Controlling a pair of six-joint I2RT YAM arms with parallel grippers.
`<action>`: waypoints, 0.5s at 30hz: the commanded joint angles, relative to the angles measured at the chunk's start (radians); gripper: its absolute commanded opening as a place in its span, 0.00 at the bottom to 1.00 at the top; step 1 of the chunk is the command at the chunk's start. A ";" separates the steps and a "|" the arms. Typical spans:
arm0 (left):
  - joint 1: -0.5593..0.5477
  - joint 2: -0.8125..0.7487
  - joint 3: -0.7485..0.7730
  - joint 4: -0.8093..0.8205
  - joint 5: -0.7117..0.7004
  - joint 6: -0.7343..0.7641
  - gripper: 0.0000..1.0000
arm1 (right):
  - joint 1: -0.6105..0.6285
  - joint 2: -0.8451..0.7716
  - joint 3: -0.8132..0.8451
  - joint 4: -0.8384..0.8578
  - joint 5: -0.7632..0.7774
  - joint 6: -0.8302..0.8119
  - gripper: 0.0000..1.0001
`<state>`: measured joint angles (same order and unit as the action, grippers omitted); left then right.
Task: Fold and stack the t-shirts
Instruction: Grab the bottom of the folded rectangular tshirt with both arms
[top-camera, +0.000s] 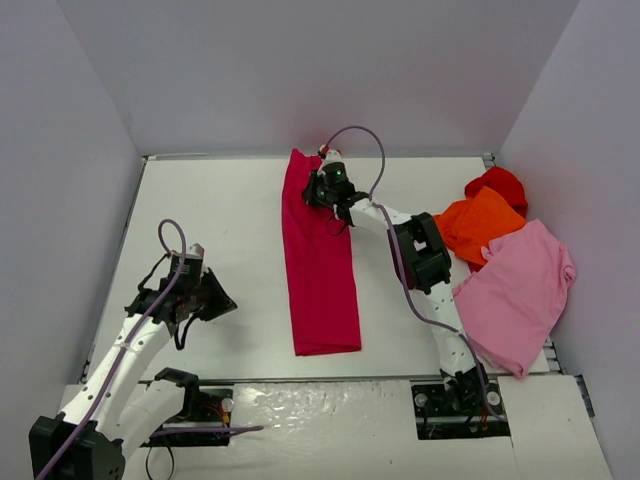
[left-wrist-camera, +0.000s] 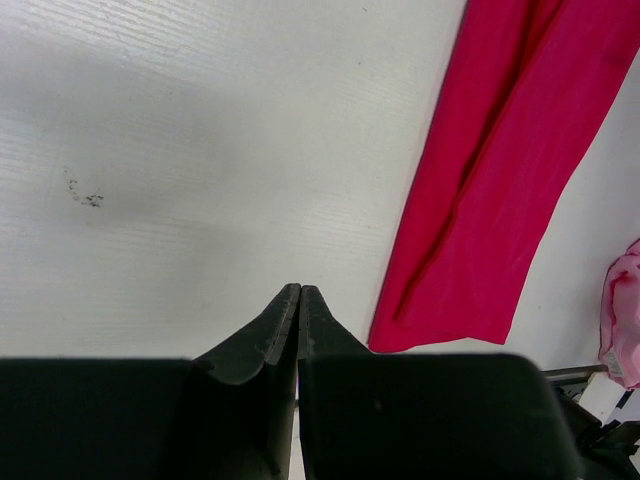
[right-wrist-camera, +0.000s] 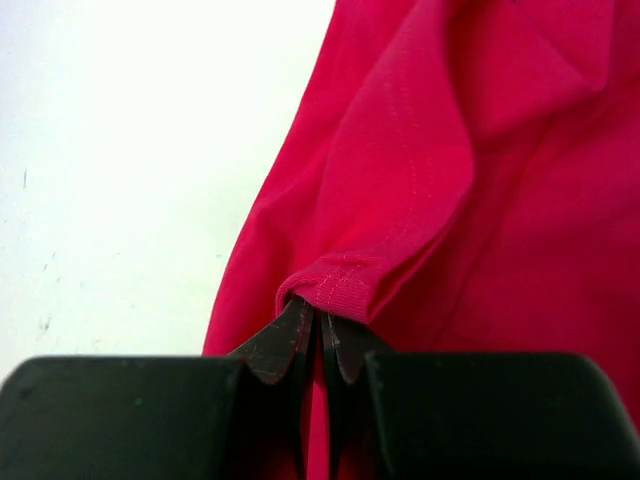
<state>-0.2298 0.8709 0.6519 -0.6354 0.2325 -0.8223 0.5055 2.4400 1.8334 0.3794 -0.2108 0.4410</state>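
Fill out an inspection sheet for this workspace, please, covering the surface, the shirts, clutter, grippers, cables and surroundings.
Surface: white table; one small dark smudge shows in the left wrist view.
Job's things: crimson shirt lies at centre, folded into a long strip. Red shirt, orange shirt and light pink shirt lie heaped and unfolded at the right edge.
Clutter: nothing seen.
Grippers: left gripper jaws shut, empty, over bare table. Right gripper jaws shut on a hem at the far end of the crimson shirt.
Cables: a purple cable loops above each wrist.
Surroundings: plain grey walls on three sides.
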 joint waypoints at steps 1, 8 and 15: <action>-0.008 0.020 0.007 0.066 0.011 -0.007 0.00 | 0.033 -0.176 -0.058 0.110 -0.061 -0.034 0.03; -0.008 0.034 -0.005 0.092 0.011 -0.009 0.00 | 0.094 -0.257 -0.153 0.071 -0.153 -0.145 0.04; -0.008 0.046 -0.016 0.116 0.020 -0.016 0.00 | 0.080 -0.354 -0.265 0.030 -0.004 -0.153 0.42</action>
<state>-0.2298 0.9138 0.6214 -0.5820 0.2384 -0.8229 0.6314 2.2057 1.5740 0.3868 -0.2917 0.2903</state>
